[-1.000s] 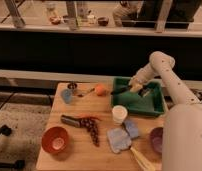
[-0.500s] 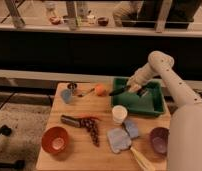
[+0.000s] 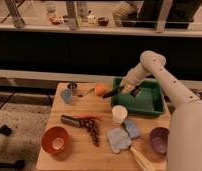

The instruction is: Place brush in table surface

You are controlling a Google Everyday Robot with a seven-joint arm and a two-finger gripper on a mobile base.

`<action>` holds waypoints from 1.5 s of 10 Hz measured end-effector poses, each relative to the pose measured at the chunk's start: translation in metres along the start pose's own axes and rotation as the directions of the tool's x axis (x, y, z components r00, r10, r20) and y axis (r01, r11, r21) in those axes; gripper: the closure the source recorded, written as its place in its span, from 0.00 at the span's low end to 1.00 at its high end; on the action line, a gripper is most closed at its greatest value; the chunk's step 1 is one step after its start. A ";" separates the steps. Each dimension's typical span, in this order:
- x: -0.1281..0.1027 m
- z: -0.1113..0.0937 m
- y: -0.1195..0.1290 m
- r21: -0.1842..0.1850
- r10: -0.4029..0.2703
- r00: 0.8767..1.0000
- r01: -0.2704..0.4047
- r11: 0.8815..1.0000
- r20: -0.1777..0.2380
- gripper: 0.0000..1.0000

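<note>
My gripper (image 3: 125,89) hangs over the left edge of the green tray (image 3: 144,106), shut on the brush (image 3: 112,93). The brush's slim black handle sticks out to the left, past the tray rim and above the table surface (image 3: 104,107). A dark end of the brush shows on the right side of the gripper, over the tray. The brush is held in the air and does not touch the wood. My pale arm reaches in from the right.
An orange ball (image 3: 100,89) lies just left of the brush tip. Also on the table are a blue cup (image 3: 67,96), a white cup (image 3: 119,114), a dark grey cylinder (image 3: 69,119), a red bowl (image 3: 56,140), blue cloths (image 3: 122,136), a purple bowl (image 3: 159,137) and a cream-handled tool (image 3: 142,160).
My gripper has moved left from over the tray's middle to its left edge, carrying the brush with it. The brush handle now reaches out over the table.
</note>
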 end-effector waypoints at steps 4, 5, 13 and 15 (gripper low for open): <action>-0.019 0.007 -0.002 -0.022 -0.040 0.999 0.040 0.999 0.000 1.00; -0.024 0.010 -0.004 -0.028 -0.052 0.999 0.052 0.998 -0.001 1.00; -0.062 0.031 -0.024 -0.092 -0.139 0.990 0.139 0.986 -0.003 1.00; -0.069 0.039 -0.025 -0.111 -0.156 0.988 0.154 0.982 -0.004 1.00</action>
